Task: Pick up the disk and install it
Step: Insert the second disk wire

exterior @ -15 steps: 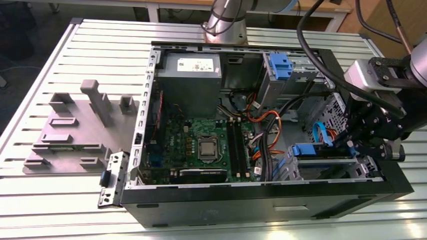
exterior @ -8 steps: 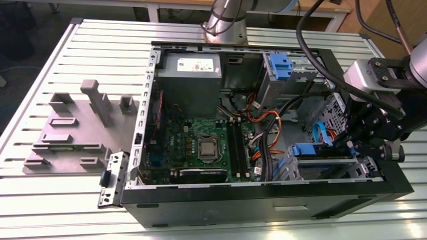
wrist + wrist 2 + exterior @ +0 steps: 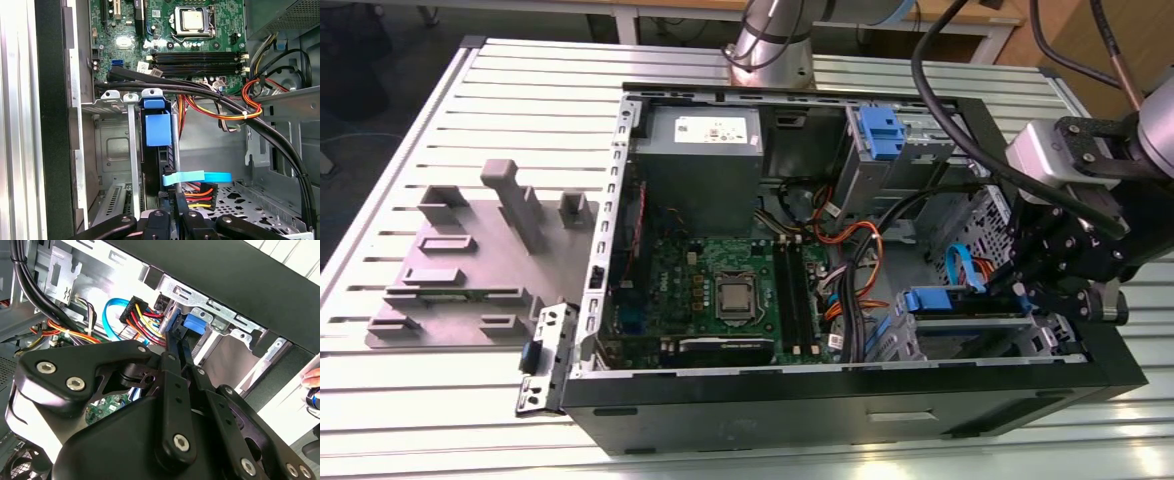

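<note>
The disk (image 3: 937, 300) stands on edge in the drive cage (image 3: 981, 335) at the case's front corner, on the exterior view's right. Its blue bracket (image 3: 157, 127) faces out of the slot, and only a dark narrow edge shows below it. My black gripper (image 3: 994, 295) reaches down into the case right at it. In the second wrist view the two fingers (image 3: 172, 352) run side by side with a slim gap, and the gripper (image 3: 179, 332) ends against the blue bracket (image 3: 192, 322). It looks shut, with nothing seen between the fingers.
A blue flat cable (image 3: 200, 176) and a plug with coloured wires (image 3: 197, 195) lie close beside the gripper (image 3: 172, 202). Thick black cables (image 3: 225, 107) cross above the cage. Motherboard (image 3: 720, 290), grey power box (image 3: 698, 150) and an upper cage with a blue tab (image 3: 881, 130) fill the case. A grey fixture (image 3: 467, 270) sits on the table.
</note>
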Action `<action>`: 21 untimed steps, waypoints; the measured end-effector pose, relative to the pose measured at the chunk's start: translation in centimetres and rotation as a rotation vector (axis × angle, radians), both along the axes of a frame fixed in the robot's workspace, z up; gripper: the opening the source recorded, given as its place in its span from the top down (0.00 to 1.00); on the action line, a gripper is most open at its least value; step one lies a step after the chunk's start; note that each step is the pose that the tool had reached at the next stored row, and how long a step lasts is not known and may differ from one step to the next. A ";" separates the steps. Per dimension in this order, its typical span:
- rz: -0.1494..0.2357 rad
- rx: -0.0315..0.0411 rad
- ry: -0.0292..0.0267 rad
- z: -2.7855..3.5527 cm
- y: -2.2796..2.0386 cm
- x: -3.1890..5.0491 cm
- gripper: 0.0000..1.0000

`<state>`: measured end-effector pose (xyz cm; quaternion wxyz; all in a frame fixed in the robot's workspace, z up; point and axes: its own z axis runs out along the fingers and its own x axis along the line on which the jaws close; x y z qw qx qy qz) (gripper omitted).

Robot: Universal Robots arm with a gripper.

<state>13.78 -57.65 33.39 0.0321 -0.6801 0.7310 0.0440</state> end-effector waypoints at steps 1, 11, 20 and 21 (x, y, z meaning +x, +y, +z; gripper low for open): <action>0.000 0.0001 0.0000 -0.01 0.00 0.00 0.84; 0.000 0.0002 0.0000 0.03 -0.04 0.00 0.84; 0.013 0.0000 -0.0001 0.00 -0.03 -0.01 0.84; 0.020 0.0000 -0.0001 0.00 -0.03 -0.01 0.84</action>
